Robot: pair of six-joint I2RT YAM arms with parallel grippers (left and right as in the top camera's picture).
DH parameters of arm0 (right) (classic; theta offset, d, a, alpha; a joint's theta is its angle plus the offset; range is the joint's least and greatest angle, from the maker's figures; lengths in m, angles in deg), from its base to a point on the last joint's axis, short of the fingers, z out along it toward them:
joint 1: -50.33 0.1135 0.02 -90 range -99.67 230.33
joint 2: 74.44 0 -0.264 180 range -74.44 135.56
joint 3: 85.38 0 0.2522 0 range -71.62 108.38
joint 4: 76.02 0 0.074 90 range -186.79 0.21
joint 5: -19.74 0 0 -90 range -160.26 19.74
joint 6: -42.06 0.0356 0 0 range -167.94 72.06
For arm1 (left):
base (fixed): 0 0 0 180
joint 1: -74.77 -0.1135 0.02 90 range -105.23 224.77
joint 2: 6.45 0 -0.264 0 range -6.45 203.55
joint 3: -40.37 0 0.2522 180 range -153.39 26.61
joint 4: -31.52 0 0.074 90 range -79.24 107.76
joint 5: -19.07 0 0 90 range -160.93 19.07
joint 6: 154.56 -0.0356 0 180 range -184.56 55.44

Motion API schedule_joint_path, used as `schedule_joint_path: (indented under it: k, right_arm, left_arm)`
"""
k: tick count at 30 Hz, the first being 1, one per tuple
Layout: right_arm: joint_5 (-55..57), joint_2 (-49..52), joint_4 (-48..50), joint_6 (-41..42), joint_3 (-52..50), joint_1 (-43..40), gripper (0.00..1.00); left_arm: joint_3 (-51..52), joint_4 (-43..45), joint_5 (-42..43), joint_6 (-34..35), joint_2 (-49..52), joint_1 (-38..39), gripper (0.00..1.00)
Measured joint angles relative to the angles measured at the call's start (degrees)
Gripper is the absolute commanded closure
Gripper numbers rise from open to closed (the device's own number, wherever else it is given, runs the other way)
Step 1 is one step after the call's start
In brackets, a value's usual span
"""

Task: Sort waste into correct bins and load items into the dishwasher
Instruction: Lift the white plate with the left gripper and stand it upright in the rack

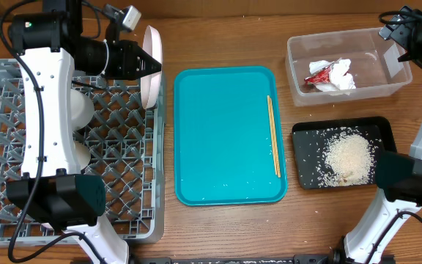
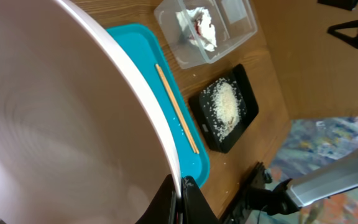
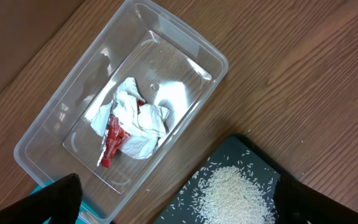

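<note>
My left gripper (image 2: 180,186) is shut on the rim of a white plate (image 2: 61,112). It holds the plate (image 1: 152,62) on edge over the far right corner of the grey dishwasher rack (image 1: 123,147). Two white dishes (image 1: 79,110) sit in the rack, partly hidden under the left arm. The chopsticks (image 1: 273,136) lie along the right side of the teal tray (image 1: 226,139). The clear tub (image 3: 55,118) holds the crumpled napkin (image 3: 138,121) and the red wrapper (image 3: 112,140). Rice (image 3: 235,196) is piled in the black tray (image 3: 241,146). My right gripper (image 3: 179,205) hangs open above these two bins, holding nothing.
The teal tray lies between the rack and the bins. The right arm's base (image 1: 401,176) stands beside the black tray (image 1: 302,132). Bare wooden table lies around the bins.
</note>
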Motion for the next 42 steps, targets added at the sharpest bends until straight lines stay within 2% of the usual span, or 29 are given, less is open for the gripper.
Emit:
schedule_joint_path:
  k: [15, 25, 42]
  right_arm:
    - [-0.02, 0.0, 0.0, 0.02, 0.0, 0.0, 0.0]
    - [0.0, 0.0, 0.0, 0.0, 0.0, 0.0, 0.0]
    - [-0.02, 0.0, 0.0, 0.0, 0.0, 0.0, 0.0]
  left_arm:
    - [12.09, 3.65, 6.67, -1.31, 0.02, -1.44, 0.96]
    - [12.48, 3.61, 7.28, -1.44, 0.02, -7.34, 0.96]
    - [14.64, 3.13, 7.02, -4.57, 0.02, -7.28, 0.96]
